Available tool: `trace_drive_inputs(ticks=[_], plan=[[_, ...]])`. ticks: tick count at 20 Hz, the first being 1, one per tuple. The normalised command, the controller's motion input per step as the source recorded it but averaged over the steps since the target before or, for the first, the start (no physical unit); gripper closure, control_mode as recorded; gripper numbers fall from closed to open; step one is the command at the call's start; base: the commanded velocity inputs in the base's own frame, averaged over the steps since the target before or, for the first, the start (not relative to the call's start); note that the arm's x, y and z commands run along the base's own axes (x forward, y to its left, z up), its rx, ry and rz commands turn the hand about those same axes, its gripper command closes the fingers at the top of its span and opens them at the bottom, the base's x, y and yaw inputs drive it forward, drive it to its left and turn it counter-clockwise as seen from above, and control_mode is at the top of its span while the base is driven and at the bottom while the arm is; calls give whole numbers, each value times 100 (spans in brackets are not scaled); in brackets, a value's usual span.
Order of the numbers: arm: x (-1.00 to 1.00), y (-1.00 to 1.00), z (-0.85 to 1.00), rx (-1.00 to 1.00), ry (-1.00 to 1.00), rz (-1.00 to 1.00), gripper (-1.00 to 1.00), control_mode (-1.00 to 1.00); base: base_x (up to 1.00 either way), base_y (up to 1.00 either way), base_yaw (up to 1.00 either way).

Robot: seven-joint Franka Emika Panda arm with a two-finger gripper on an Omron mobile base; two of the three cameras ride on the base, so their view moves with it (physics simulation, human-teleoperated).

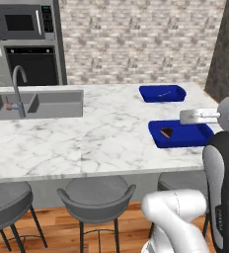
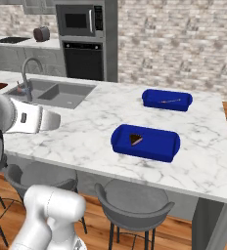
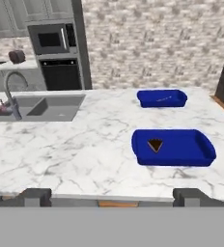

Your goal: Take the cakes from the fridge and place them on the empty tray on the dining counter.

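Note:
One cake [image 3: 155,144], a small dark-brown wedge, lies in the left part of the nearer blue tray [image 3: 186,149] on the marble dining counter [image 3: 75,154]. The same cake [image 1: 167,132] [image 2: 135,139] shows in both base views. My gripper [image 3: 113,198] is open with nothing between its fingers. It hovers at the counter's near edge, short of the tray and apart from it. A second blue tray [image 3: 162,98] sits farther back with a thin light-grey sliver inside. A tall dark-grey slab [image 1: 227,44] at the right edge may be the fridge's side.
An inset grey sink [image 1: 47,103] with an arched tap [image 1: 18,89] occupies the counter's left. Grey stools [image 1: 97,193] stand along the near side. A wall oven and microwave [image 1: 30,42] rise behind, beside a brick wall.

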Motion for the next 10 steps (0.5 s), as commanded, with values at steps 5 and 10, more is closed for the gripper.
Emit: trace_drive_inputs(ticks=[5,10], plan=[[-6,32,0,-4,0,0,-100,100,2,57,1],[0,0,0,0,0,0,-100,100,-16,100,16]])
